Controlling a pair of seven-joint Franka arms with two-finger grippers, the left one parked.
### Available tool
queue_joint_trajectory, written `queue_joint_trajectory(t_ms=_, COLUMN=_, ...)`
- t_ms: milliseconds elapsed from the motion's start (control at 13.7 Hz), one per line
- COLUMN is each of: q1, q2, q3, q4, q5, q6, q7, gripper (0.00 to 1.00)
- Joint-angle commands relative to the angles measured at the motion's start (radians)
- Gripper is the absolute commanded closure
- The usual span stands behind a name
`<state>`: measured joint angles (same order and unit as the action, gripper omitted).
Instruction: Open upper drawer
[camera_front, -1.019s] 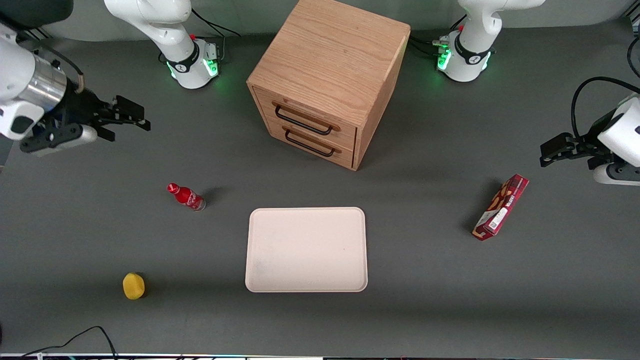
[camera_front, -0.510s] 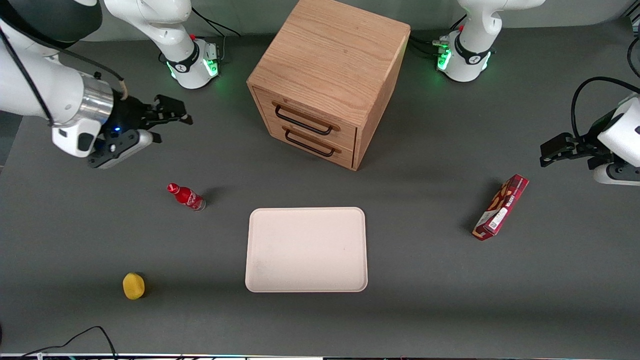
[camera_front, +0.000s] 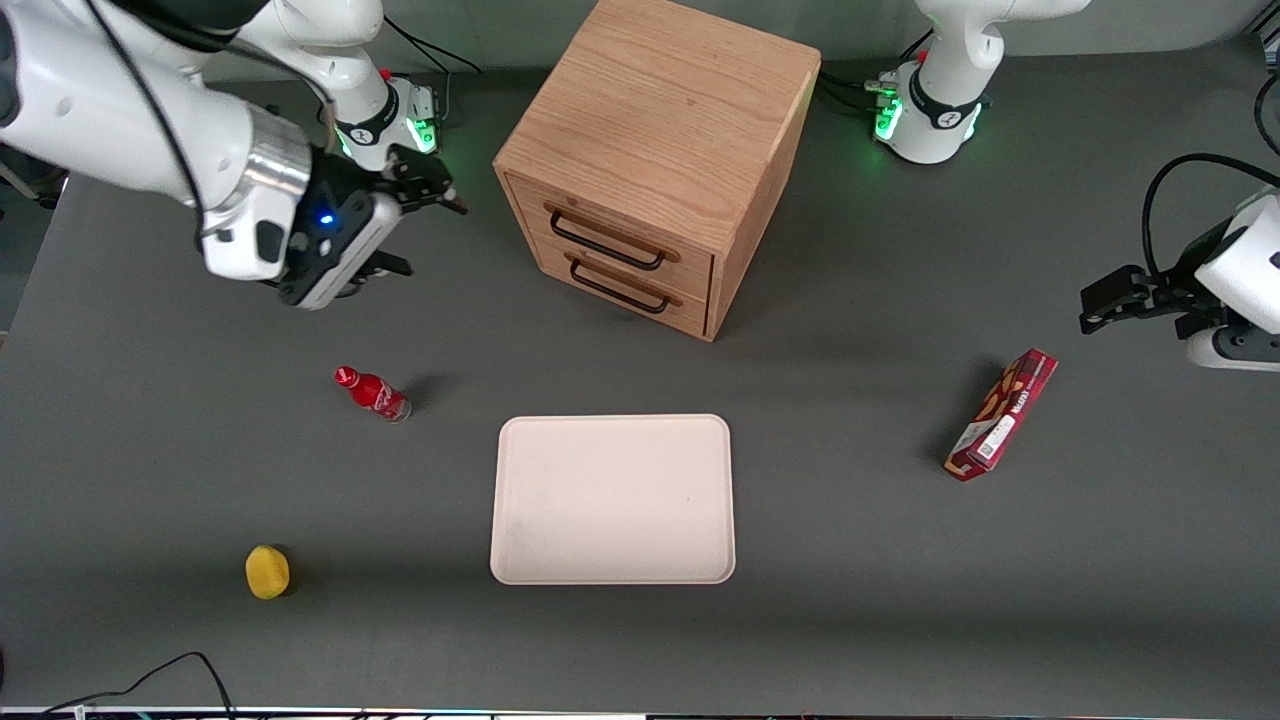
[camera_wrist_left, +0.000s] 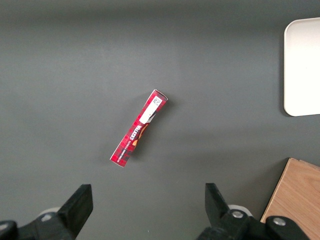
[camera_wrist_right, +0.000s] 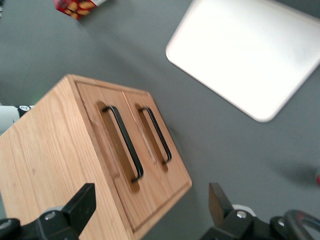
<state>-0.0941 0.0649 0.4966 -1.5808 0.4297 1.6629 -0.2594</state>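
While the upper drawer (camera_front: 612, 236) sits flush in the cabinet (camera_front: 655, 150), the gripper (camera_front: 425, 225) hangs beside it, fingers spread, holding nothing.

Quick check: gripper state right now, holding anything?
Gripper: open, holding nothing, in the air beside the cabinet, not touching the upper drawer, which is shut.

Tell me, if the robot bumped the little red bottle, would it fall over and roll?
Probably yes. The small red bottle with a red cap stands upright, tall and narrow on a small base, so a nudge could likely tip it. Its round body would then likely roll on the flat grey table. The gripper, fingers open, hovers farther from the front camera, beside the wooden cabinet, not touching the bottle.
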Motion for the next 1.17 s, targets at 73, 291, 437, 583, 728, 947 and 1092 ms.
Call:
queue_joint_trajectory(t_ms=73, q1=0.085, q2=0.036, q3=0.02, q4=0.025, q5=-0.037, q6=0.122, q7=-0.182, gripper=0.0)
queue_joint_trajectory(t_ms=291, q1=0.163, q2=0.111, q3=0.02, q4=0.059, q5=-0.062, q6=0.161, q7=-0.173, gripper=0.0)
queue_joint_trajectory(t_ms=437, q1=0.206, q2=0.153, q3=0.02, q4=0.071, q5=-0.132, q6=0.191, q7=-0.173, gripper=0.0)
queue_joint_trajectory(t_ms=583, q1=0.244, q2=0.156, q3=0.02, q4=0.067, q5=-0.253, q6=0.224, q7=-0.176, gripper=0.0)
queue_joint_trajectory(t_ms=728, q1=0.257, q2=0.182, q3=0.02, q4=0.065, q5=-0.267, q6=0.233, q7=-0.175, gripper=0.0)
queue_joint_trajectory(t_ms=947, q1=0.295, q2=0.194, q3=0.02, q4=0.045, q5=-0.324, q6=0.248, q7=-0.172, gripper=0.0)
queue_joint_trajectory(t_ms=1092, q1=0.319, q2=0.214, q3=0.02, q4=0.035, q5=-0.339, q6=0.258, q7=-0.173, gripper=0.0)
